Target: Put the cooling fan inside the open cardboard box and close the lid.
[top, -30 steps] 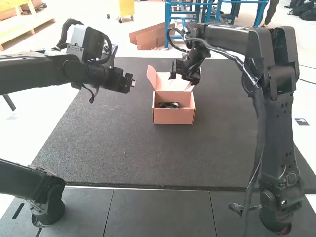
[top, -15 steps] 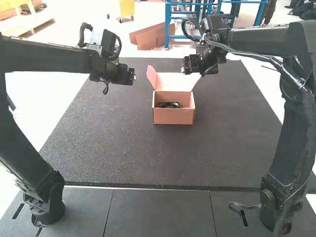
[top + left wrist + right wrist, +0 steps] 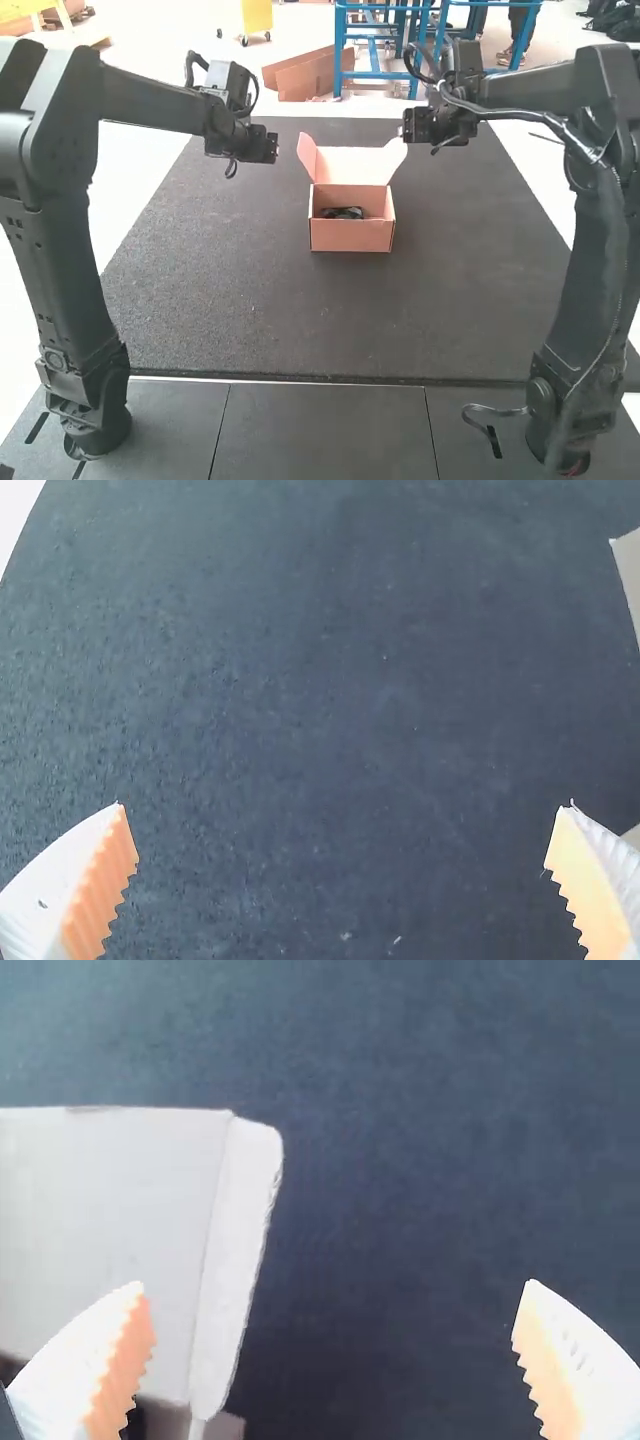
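Black mat [image 3: 250, 290] is covering the table, bare under both pincers; nothing is standing between either pincer and the cardboard box [image 3: 350, 228]. Left pincer [image 3: 268, 147] is hanging released above the mat, its white ribbed fingers [image 3: 95, 880] spread wide with only mat between them. The box is sitting lower and off to the inner side of this pincer, and the nearest lid flap is close but apart from it. Right pincer [image 3: 410, 125] is also released, fingers [image 3: 575, 1360] wide apart, hovering at the far upper corner of the lid [image 3: 350, 165]. The side tab [image 3: 235, 1260] of the lid is lying just inside one finger; cannot tell if it is touching. The box is sitting below and between the two pincers, lid standing up open at the back. The cooling fan [image 3: 346, 212] is lying inside the box, showing as a dark shape low against the front wall.
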